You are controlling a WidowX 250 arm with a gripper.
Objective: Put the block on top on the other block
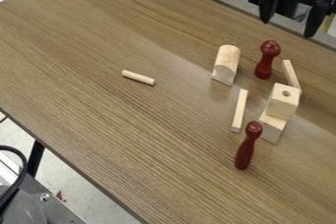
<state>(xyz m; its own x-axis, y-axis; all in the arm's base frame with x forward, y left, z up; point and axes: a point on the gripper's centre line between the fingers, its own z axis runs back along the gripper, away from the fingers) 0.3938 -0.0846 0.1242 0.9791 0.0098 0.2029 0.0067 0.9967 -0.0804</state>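
Watching from the near side, I've got a red peg (245, 150), then the holed block (283, 102) sitting on the lower block (273, 128). Farther out, there's my gripper (287, 28), fingers spread wide, by the table's (131, 31) far edge.

No legible text, label, brand, number or sign is found on any block, on the bench (151, 134) or elsewhere.

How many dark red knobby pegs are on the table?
2: the far peg is beside the rounded block, and the near peg is by the stack's bottom block.
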